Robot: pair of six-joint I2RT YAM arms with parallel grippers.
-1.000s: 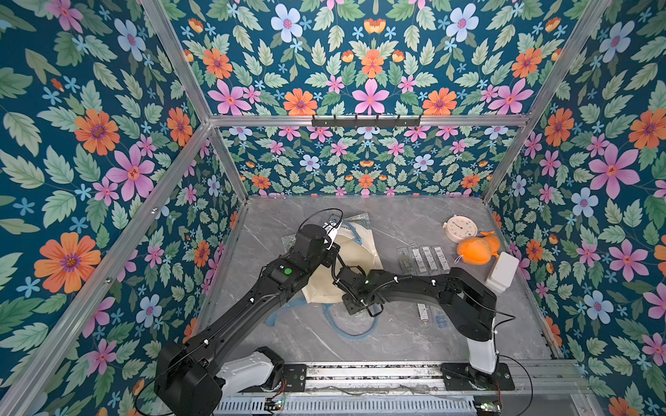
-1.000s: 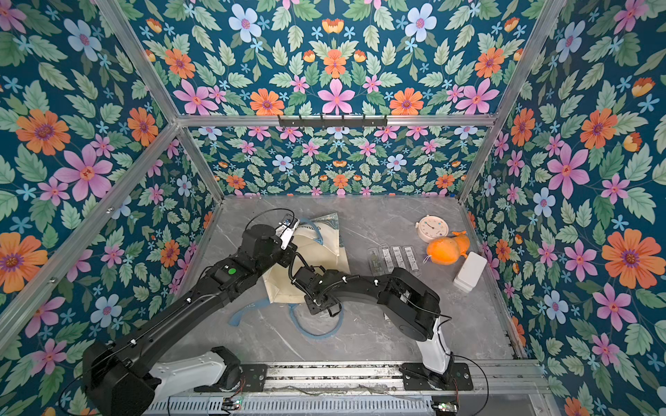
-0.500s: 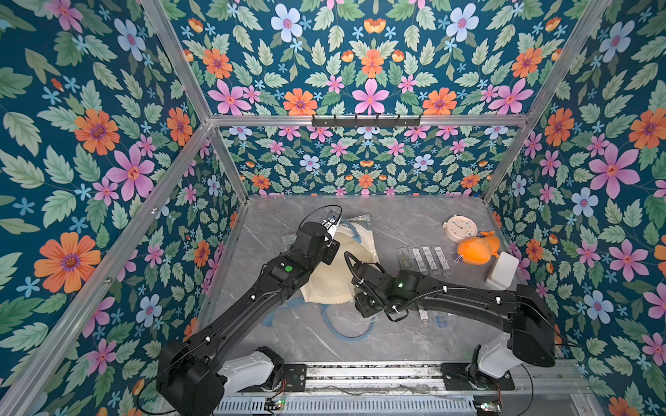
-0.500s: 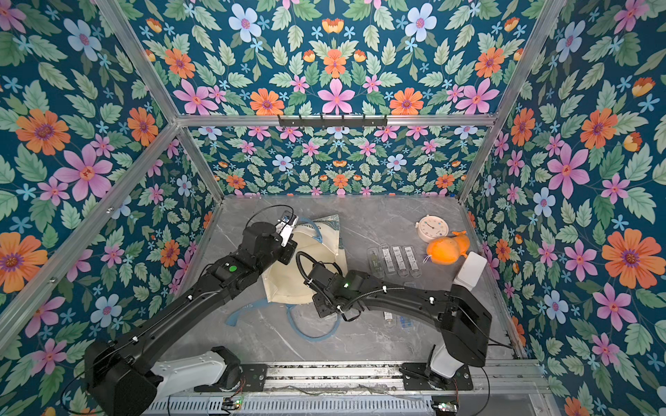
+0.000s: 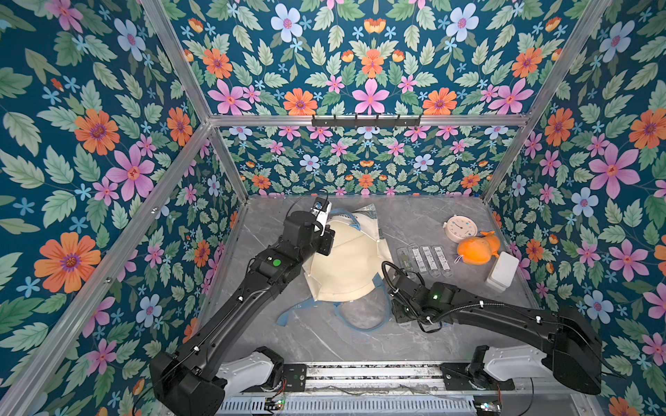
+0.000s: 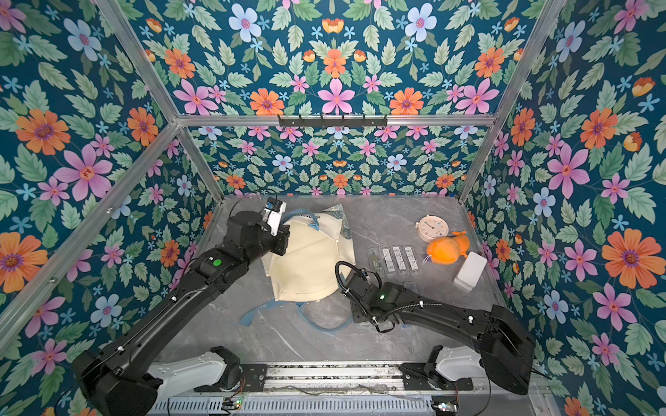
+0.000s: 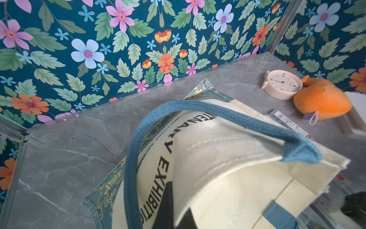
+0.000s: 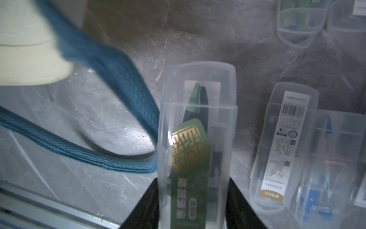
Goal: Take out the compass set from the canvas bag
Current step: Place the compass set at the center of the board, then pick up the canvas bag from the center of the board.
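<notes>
The cream canvas bag (image 5: pixel 346 266) (image 6: pixel 306 266) lies on the grey table, its light blue handles (image 5: pixel 360 320) trailing toward the front. My left gripper (image 5: pixel 324 248) (image 7: pixel 174 216) is shut on the bag's upper fabric edge (image 7: pixel 227 158) and holds it lifted. My right gripper (image 5: pixel 400 317) (image 8: pixel 193 208) is to the right of the bag's mouth, low over the table. It is shut on a compass set (image 8: pixel 198 123) in a clear plastic case with a green and gold label. In both top views the gripper hides this case.
Several more clear compass cases (image 5: pixel 425 259) lie in a row right of the bag, and two others (image 8: pixel 283 142) lie beside the held one. A pink clock (image 5: pixel 459 227), an orange plush (image 5: pixel 475 248) and a white box (image 5: pixel 502 273) sit at the far right. Floral walls enclose the table.
My right gripper has drawn away from the bag's mouth to the right and slightly forward, with the case in it. The left gripper stays on the bag's edge.
</notes>
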